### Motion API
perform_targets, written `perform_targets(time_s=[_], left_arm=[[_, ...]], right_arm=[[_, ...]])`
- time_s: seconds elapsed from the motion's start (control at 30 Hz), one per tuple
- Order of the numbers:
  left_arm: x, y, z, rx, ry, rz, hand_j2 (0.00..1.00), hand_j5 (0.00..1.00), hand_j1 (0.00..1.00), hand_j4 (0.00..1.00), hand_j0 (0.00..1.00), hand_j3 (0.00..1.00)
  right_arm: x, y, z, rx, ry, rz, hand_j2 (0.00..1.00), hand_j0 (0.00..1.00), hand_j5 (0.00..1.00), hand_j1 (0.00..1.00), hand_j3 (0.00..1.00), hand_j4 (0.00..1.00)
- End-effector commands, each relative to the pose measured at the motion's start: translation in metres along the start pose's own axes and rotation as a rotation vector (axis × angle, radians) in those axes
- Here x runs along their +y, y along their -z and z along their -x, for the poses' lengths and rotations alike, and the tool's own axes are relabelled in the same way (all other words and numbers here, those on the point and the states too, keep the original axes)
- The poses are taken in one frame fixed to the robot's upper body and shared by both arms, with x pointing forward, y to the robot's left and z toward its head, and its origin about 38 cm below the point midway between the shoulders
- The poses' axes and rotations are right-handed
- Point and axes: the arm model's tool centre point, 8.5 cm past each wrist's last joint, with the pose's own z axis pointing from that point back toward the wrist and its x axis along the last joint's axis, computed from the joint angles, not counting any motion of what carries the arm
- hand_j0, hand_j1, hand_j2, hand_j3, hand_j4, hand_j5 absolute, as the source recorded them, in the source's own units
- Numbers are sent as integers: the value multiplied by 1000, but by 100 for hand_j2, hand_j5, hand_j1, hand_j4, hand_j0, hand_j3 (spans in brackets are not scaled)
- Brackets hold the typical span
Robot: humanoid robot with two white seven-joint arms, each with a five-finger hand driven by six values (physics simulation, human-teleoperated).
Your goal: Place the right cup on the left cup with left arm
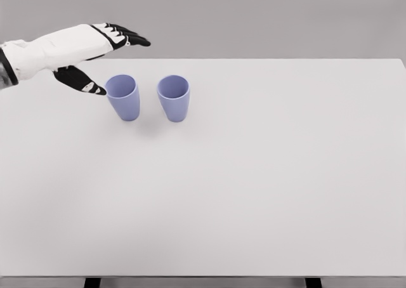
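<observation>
Hovering at the table's (pixel 266 193) far left, the left hand (pixel 101 53) is spreading its fingers and grasping nothing; the right cup (pixel 174 98) is standing upright beside the left cup (pixel 123 96), which is upright too; thumb-to-cup contact seemingly absent; right arm unseen

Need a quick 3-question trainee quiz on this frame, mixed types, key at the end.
1. True or false: the left robot hand is gripping the left cup.
2. Multiple choice: how do the left cup and the right cup stand? A) stacked B) upright, side by side, apart C) one tipped over
3. Fill in: both cups rest on the white ____.

Key: 1 false, the fingers are spread and hold nothing, with the hand beside the left cup; 2 B; 3 table.
</observation>
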Motion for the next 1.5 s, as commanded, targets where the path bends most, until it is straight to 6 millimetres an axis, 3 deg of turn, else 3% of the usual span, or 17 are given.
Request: perform_targets(time_s=[0.0, 0.2, 0.33, 0.47, 0.57, 0.73, 0.8, 1.13, 1.2, 1.47], left_arm=[[-30, 23, -7, -8, -5, 86, 100, 100, 100, 100, 100, 100], [-7, 53, -32, -103, 49, 125, 100, 100, 100, 100, 100, 100], [-5, 86, -10, 7, -49, 152, 100, 100, 100, 100, 100, 100], [-6, 101, -3, 88, -124, 149, 100, 100, 100, 100, 100, 100], [-7, 105, -4, 101, -130, 150, 100, 100, 100, 100, 100, 100], [-18, 125, -22, 52, -106, 245, 100, 100, 100, 100, 100, 100], [-24, 128, -17, 53, -143, 283, 100, 100, 100, 100, 100, 100], [-17, 138, -27, 30, -130, 433, 100, 100, 100, 100, 100, 100], [-23, 138, -14, 73, -145, 447, 100, 100, 100, 100, 100, 100], [-25, 137, -7, 103, -140, 452, 100, 100, 100, 100, 100, 100]], right_arm=[[0, 0, 0, 0, 0, 0, 100, 100, 100, 100, 100, 100], [0, 0, 0, 0, 1, 0, 100, 100, 100, 100, 100, 100], [0, 0, 0, 0, 1, 0, 100, 100, 100, 100, 100, 100], [0, 0, 0, 0, 1, 0, 100, 100, 100, 100, 100, 100], [0, 0, 0, 0, 0, 0, 100, 100, 100, 100, 100, 100], [0, 0, 0, 0, 1, 1, 100, 100, 100, 100, 100, 100], [0, 0, 0, 0, 0, 0, 100, 100, 100, 100, 100, 100], [0, 0, 0, 0, 0, 0, 100, 100, 100, 100, 100, 100], [0, 0, 0, 0, 0, 0, 100, 100, 100, 100, 100, 100], [0, 0, 0, 0, 1, 0, 100, 100, 100, 100, 100, 100]])
